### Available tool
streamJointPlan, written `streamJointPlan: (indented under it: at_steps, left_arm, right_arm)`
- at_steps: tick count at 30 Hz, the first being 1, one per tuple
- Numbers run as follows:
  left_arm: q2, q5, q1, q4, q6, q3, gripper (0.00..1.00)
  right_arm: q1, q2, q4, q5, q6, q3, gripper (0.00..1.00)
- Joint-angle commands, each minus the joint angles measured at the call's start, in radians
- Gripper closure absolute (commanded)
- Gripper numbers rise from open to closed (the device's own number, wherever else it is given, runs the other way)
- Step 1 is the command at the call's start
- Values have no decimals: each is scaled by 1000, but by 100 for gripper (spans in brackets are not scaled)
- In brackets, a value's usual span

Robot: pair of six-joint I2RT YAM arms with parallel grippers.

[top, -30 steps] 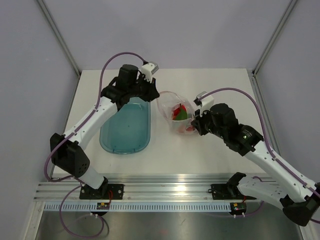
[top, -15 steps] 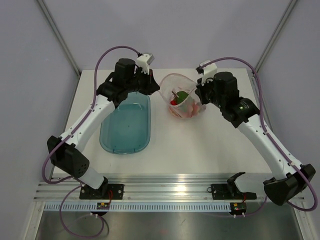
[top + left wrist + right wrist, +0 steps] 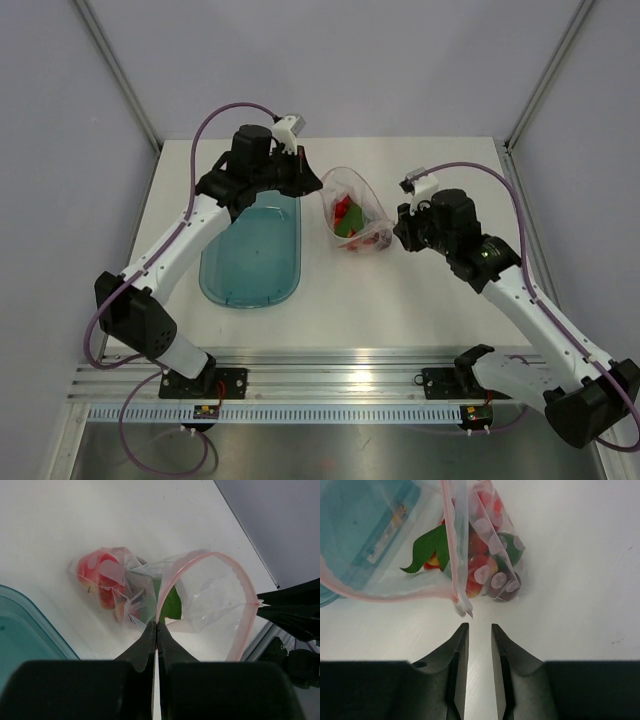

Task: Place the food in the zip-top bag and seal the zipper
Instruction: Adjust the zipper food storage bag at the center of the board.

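The zip-top bag (image 3: 358,212) hangs from the left claw above the desk (image 3: 420,300) near the middle of the far edge, just right of the teal tray (image 3: 250,255), with the food (image 3: 482,567) inside. The left claw (image 3: 156,630) is clamped tight on the zipper (image 3: 455,540), which gapes in a loop. The right claw (image 3: 475,630) is narrowly parted and holds nothing; the bag's corner sits just beyond its tips.

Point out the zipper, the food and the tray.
Zipper (image 3: 451,545): right wrist view, on the strip's upright stretch.
Food (image 3: 100,575): left wrist view, on a red piece.
Tray (image 3: 250,250): top view, on its bare floor.
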Motion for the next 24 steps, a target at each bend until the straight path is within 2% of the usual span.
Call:
streamJointPlan:
  at_steps: [1,2,3,8,13,17,21,24]
  left_arm:
    - [41,72,8,-13,-66,79,100]
    - [56,78,8,-19,-72,88,100]
    - [56,79,8,-20,-82,94,100]
    - [35,45,8,-17,-79,88,100]
    - [21,37,13,-16,-81,88,100]
    - [16,42,13,-17,-84,88,100]
    - [7,46,14,-10,-87,71,100]
    - [13,51,14,-19,-87,80,100]
  right_arm:
    - [-2,-132,72,-25,28,-25,68]
    - [-2,-154,77,-60,5,-47,66]
    - [-2,-174,82,-102,-26,-66,56]
    - [-2,-366,220,-145,-72,-247,47]
    - [-2,-407,276,-198,-98,-324,45]
    - [-1,-341,362,-208,-63,-357,52]
    - [-2,-272,650,-166,-25,-465,53]
    - [-1,-216,793,-159,-23,-526,53]
